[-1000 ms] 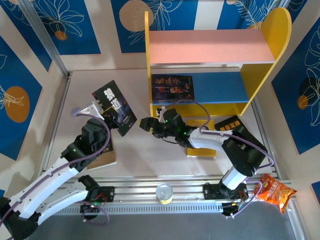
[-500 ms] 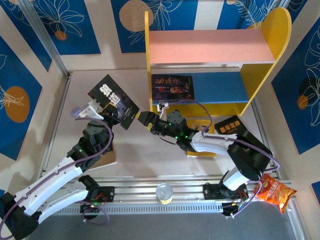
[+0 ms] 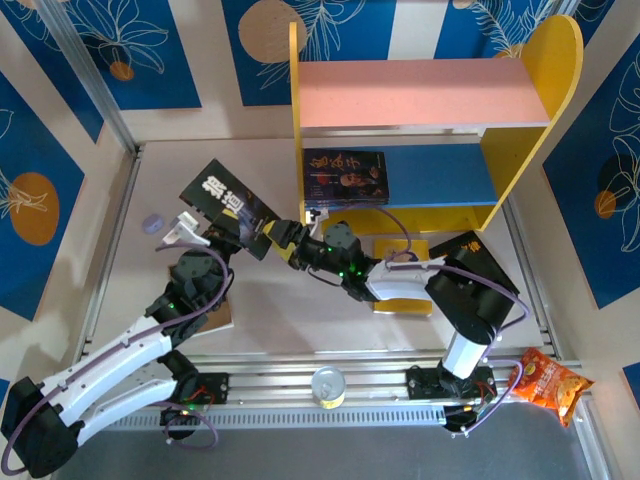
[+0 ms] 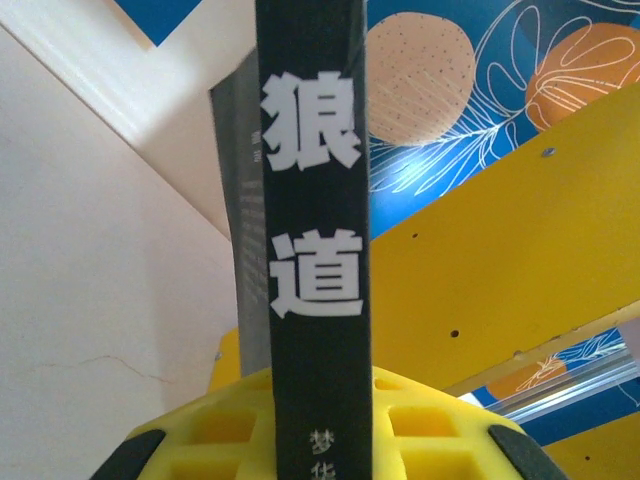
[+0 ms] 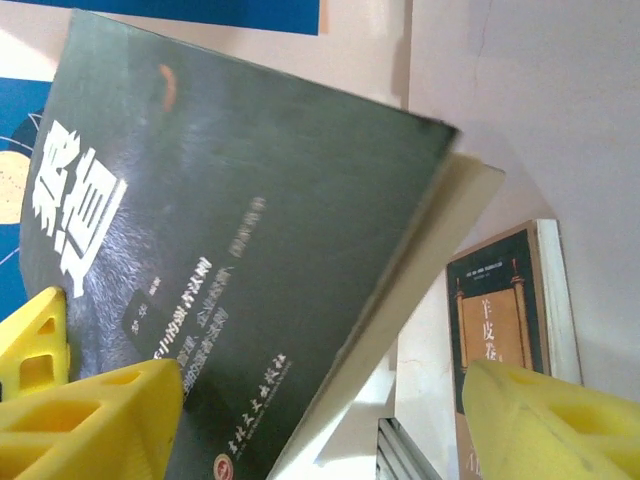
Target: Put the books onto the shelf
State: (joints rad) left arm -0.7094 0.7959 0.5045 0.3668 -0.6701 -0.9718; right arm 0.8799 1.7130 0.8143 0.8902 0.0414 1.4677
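Observation:
My left gripper (image 3: 205, 228) is shut on a black book (image 3: 228, 203) with white Chinese characters, held up off the table left of the shelf (image 3: 420, 95). In the left wrist view its spine (image 4: 315, 250) stands upright between my yellow fingers (image 4: 215, 430). My right gripper (image 3: 281, 238) is open at the book's lower right corner; in the right wrist view the cover (image 5: 230, 260) and page edge reach in between the fingertips (image 5: 90, 420). A portrait-cover book (image 3: 345, 177) lies on the blue lower tier. A tan book (image 5: 497, 330) lies on the table below.
Another black book (image 3: 468, 246) and a yellow one (image 3: 405, 249) lie under the right arm in front of the shelf. An orange snack bag (image 3: 545, 381) and a can (image 3: 327, 385) sit by the front rail. The shelf's yellow side panel (image 4: 500, 270) stands close to the held book.
My left arm has kept the black book in about the same place, left of the shelf. My right gripper has moved left and up until its open fingers reach the book's corner.

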